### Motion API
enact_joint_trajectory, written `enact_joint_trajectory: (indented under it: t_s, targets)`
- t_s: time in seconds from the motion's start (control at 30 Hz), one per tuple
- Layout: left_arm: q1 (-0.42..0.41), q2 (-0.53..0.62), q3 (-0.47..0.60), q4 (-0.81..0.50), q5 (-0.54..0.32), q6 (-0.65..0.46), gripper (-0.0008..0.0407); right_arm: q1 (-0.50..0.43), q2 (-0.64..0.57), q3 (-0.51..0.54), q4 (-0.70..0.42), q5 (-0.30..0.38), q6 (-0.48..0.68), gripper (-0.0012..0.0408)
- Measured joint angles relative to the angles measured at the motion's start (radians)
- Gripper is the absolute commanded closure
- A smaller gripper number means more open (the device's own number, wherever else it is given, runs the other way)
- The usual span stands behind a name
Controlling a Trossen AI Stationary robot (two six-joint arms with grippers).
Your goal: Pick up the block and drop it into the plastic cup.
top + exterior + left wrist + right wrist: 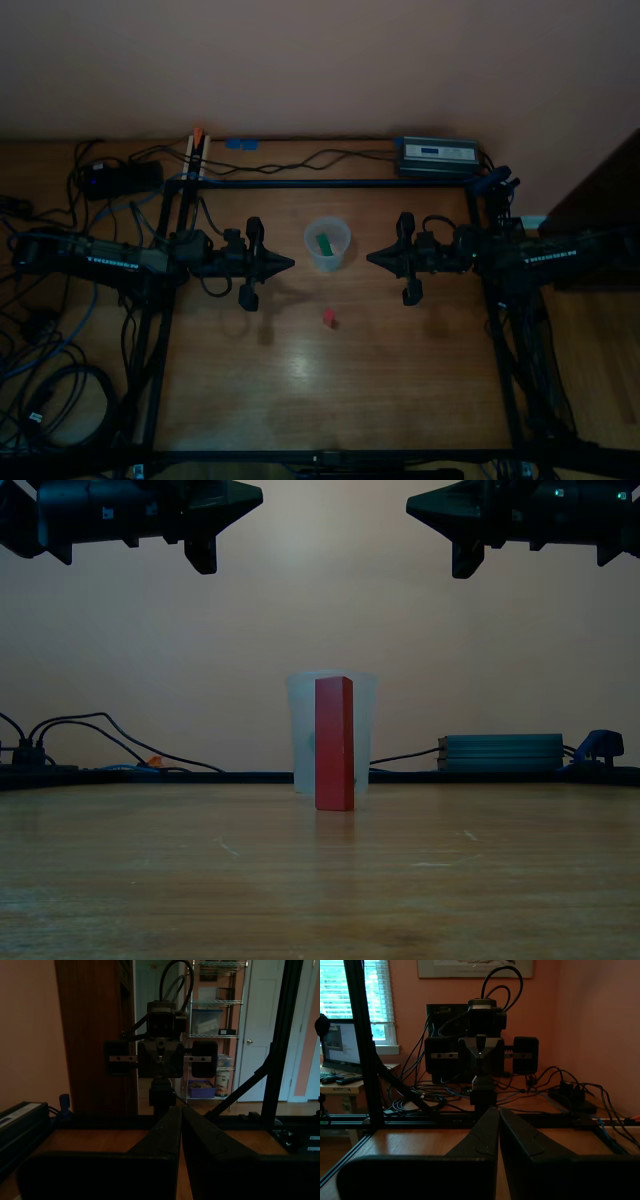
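Red, small and cuboid, the block [329, 318] is being observed standing upright below the translucent plastic cup [327, 246] at frame centre of the top view, roughly equidistant from both clenched, empty grippers: left gripper [284, 264], right gripper [376, 258].

In the exterior view the middle of the plastic cup [300, 735] is covered by the block [334, 743]; both arms are cut off by the top edge.

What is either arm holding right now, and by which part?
Nothing. Both grippers are shut on air, raised above the table; the red block stands untouched on the wood near the plastic cup.
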Motion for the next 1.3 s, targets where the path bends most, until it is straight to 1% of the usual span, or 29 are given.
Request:
enact_joint_trajectory:
  t_s: [1.2,1.3]
  targets:
    - [0.000,0.000,0.000,-0.002,0.000,0.000,0.0399,0.000,0.000,0.000,-0.001,0.001,0.003,0.0396]
    - [0.000,0.000,-0.001,-0.002,0.000,0.000,0.0399,0.000,0.000,0.000,-0.006,0.000,0.012,0.0383]
